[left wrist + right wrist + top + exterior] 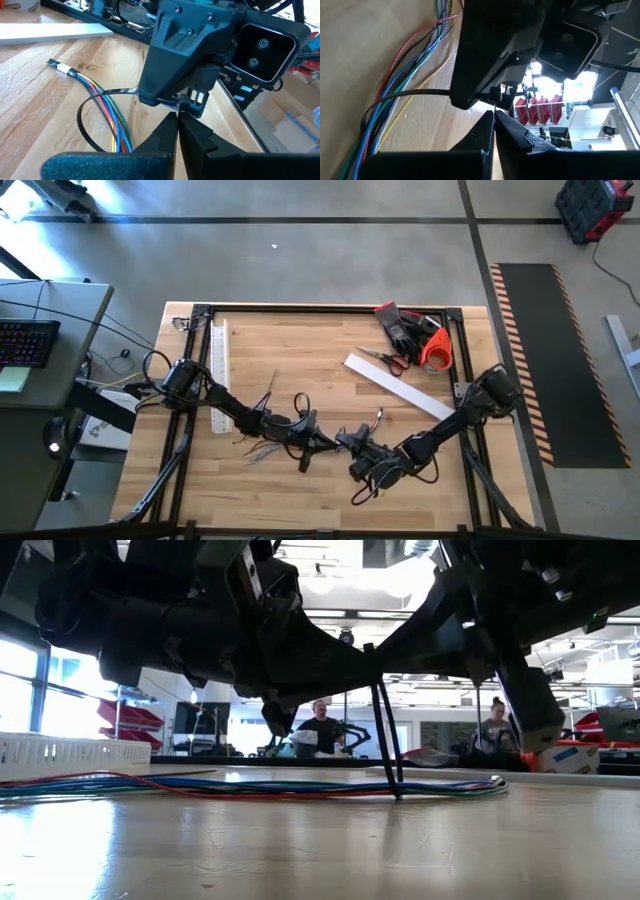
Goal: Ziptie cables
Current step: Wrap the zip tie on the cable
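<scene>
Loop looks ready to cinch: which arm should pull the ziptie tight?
Right, probably. The left gripper and right gripper are both shut on the ziptie looped round the cables. The cables trail toward the left arm's side, so the right can pull away from them.

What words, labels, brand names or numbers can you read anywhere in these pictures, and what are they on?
No text can be read in any view.
White tag near the end of the cables: no readable print.
Keyboard on the side desk: keys too small to read.
Box in the room behind, with a blue label: too blurred to read.
Red case on the floor: no legible marking.
</scene>
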### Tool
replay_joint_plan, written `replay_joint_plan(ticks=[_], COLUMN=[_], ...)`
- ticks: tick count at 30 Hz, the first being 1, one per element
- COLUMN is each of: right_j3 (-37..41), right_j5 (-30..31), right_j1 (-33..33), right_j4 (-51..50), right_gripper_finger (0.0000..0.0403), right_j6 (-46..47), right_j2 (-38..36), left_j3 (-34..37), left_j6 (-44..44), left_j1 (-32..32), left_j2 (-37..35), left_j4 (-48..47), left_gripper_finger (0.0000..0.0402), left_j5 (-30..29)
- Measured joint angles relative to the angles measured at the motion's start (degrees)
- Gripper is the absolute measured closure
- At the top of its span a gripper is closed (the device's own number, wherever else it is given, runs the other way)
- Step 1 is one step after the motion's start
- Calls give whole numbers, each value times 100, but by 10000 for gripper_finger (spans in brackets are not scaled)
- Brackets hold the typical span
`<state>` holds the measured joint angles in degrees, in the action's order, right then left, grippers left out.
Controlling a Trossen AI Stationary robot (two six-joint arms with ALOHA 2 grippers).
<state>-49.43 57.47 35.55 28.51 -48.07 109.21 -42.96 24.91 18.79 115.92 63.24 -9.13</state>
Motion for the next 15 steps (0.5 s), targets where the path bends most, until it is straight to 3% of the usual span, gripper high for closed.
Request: replay_joint_plan(ticks=[15], right_j3=[0], right_j5=[-433], right_j1=[13], right_j4=[288], right_gripper_finger=[398], right_j6=[-452], right_j2=[0], left_j3=[1], left_j6=[201], left_j1=[-44], left_j2=[0], left_j4=[-14], left_gripper_finger=[401], left_j5=[52])
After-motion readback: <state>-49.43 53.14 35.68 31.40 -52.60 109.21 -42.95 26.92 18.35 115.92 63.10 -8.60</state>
